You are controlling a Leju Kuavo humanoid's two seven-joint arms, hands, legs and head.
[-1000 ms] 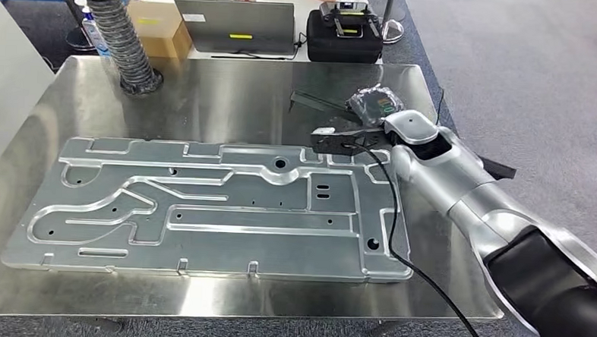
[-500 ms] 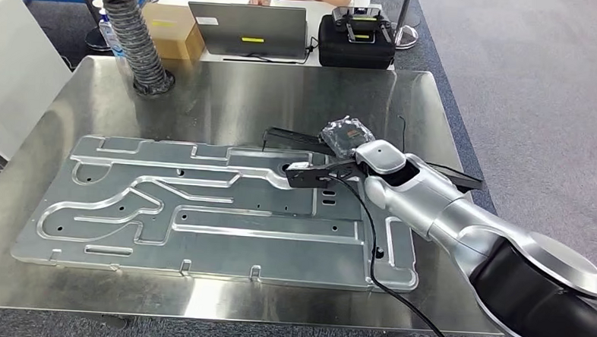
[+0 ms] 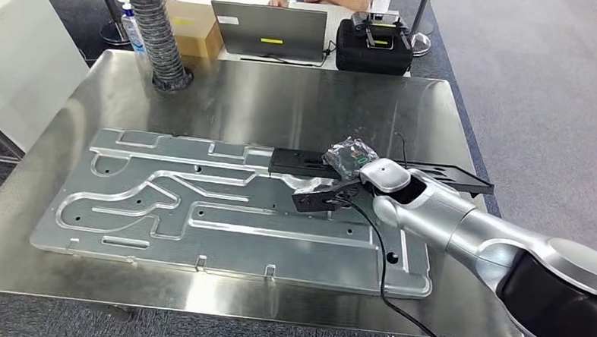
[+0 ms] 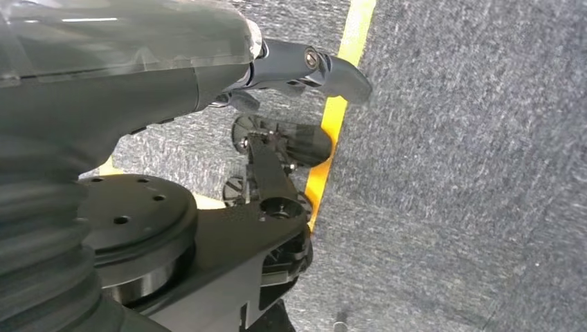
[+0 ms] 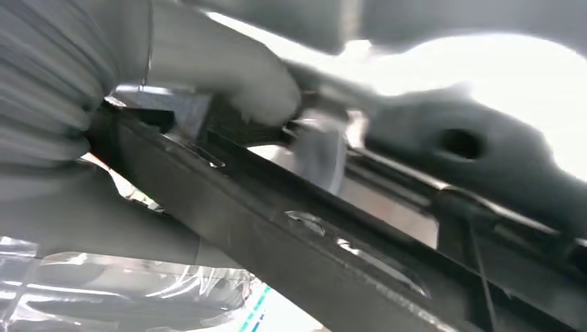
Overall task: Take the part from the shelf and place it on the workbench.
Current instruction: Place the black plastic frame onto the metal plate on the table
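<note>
Right hand (image 3: 338, 191) clamped on long black part (image 3: 299, 162) over the workbench's (image 3: 298, 100) right side; uneven release could tip it.

right hand (image 3: 332, 193): fingers hidden under part (image 3: 432, 174) | right wrist view: blurred, overexposed

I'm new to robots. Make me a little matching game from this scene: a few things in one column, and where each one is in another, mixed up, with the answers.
Things:
1. long black part
2. big grey metal plate
3. ribbed black hose
4. laptop

Places:
A. standing at the steel workbench's far left corner
B. on the table behind the workbench
C. held in the right robot hand, above the plate's right end
D. lying flat across the workbench's near half

Pairs: 1-C, 2-D, 3-A, 4-B
</note>
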